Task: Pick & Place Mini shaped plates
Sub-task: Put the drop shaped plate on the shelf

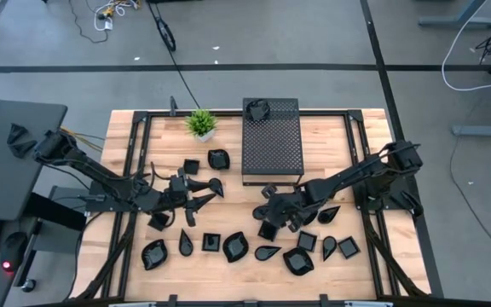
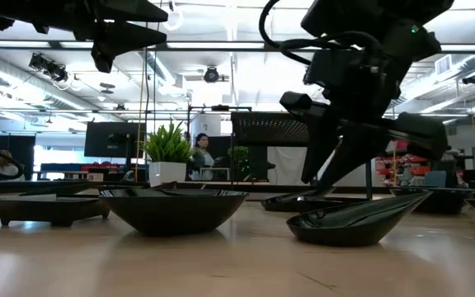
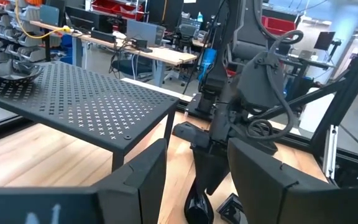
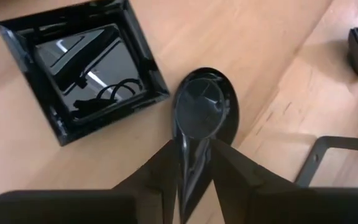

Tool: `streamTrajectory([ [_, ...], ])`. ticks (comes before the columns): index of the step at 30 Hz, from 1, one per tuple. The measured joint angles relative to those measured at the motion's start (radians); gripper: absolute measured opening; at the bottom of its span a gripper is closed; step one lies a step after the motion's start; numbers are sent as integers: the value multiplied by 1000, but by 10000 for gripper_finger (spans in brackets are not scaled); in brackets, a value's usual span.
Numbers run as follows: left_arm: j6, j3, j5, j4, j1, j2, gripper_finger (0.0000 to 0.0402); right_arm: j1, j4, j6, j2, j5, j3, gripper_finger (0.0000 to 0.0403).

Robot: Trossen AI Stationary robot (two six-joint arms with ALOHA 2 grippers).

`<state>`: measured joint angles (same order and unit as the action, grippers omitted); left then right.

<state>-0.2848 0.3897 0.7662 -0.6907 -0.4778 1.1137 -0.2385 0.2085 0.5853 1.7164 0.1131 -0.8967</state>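
While my left arm waits over the left half of the tabletop [image 1: 348, 141], my right tool [image 4: 194, 163] is at work near the middle, just in front of the black perforated box [image 1: 272, 141]. Seen from the right wrist, its two fingers [image 4: 160, 167] stand narrowly apart with the pointed tail of a teardrop plate [image 4: 202, 115] between them; they appear closed on that tail, and the rounded end of the plate sticks out beyond the fingertips. Whether the plate is lifted clear of the wood I cannot tell. A square plate [image 4: 82, 65] lies flat just beside it, apart from it.

My left tool [image 1: 201, 194] hangs above the tabletop with its fingers partly open and nothing visible between them.

Remaining small black plates [image 1: 228, 247] are scattered across the front half of the tabletop, most in a loose row along the front edge, with a few more near the potted plant [image 1: 200, 124] at the back. One dish [image 1: 258, 108] sits on top of the box at its far corner. From the low camera, a deep bowl-like plate [image 2: 173, 210] and a teardrop plate [image 2: 357, 221] rest on the wood in the foreground. A person [image 2: 200, 155] sits in the room behind.
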Motion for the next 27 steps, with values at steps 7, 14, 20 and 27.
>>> streamTrajectory([
  [7, 0, 0, 0, 0, 0, 0, 177, 4, 1, 0, 0, -1, 0, 85],
  [14, -1, 0, 0, 0, 0, 0, 177, 0, 123, -178, -72, -32, -29, 92],
  [20, -1, 0, 0, 0, 0, 0, 177, 47, 230, -511, -133, -191, -20, 121],
  [27, -1, 0, 0, 3, 0, 0, 177, 70, 235, -809, -89, -200, -9, 147],
])
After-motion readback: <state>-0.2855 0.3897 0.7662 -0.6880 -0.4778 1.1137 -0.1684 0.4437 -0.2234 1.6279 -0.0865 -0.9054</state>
